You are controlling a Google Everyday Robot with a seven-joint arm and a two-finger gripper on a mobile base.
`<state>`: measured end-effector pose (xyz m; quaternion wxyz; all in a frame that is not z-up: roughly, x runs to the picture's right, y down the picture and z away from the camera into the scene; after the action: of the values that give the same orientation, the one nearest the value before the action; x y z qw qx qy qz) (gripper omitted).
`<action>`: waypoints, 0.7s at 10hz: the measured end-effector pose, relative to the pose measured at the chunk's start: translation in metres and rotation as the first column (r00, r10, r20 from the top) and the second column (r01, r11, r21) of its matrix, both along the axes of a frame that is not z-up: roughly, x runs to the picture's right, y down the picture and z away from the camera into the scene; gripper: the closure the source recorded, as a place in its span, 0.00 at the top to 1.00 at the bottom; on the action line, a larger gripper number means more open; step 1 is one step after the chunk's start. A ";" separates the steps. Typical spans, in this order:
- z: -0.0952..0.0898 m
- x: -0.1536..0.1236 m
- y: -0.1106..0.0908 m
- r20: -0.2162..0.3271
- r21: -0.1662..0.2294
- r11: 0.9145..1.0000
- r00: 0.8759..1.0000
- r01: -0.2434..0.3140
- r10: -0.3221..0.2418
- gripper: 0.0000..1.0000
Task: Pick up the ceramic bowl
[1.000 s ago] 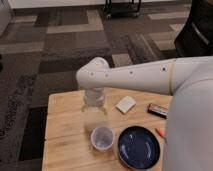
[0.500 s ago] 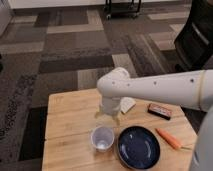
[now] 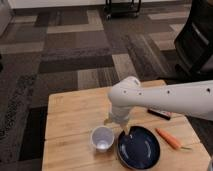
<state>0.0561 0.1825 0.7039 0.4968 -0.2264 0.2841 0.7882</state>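
Arm [image 3: 165,97] comes in from right and bends down over middle of wooden table [image 3: 70,110]. Gripper [image 3: 120,127] hangs under wrist, well above tabletop, over upper-left rim of bowl [image 3: 138,148], btwn bowl and cup [image 3: 102,138]. Spread or closed: part open. Contact w/ rim: can't tell.

Bowl is dark blue, glossy, upright, at front-right of table, just right of white cup. 1 carrot [image 3: 169,138] lies near bowl's right side. Dark flat bar [image 3: 160,114] sits behind carrot, partly hidden by arm. Dark chair [image 3: 197,40] at far right on patchwork carpet [image 3: 75,45].
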 end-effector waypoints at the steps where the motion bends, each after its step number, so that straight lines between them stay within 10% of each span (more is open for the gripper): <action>1: 0.001 0.001 0.002 -0.003 -0.006 1.000 1.000 -0.006 0.006 0.65; 7: 0.029 0.035 0.035 -0.103 -0.098 0.991 0.991 -0.092 0.081 0.63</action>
<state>0.0913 0.2180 0.7324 0.4350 -0.2244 0.3385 0.8036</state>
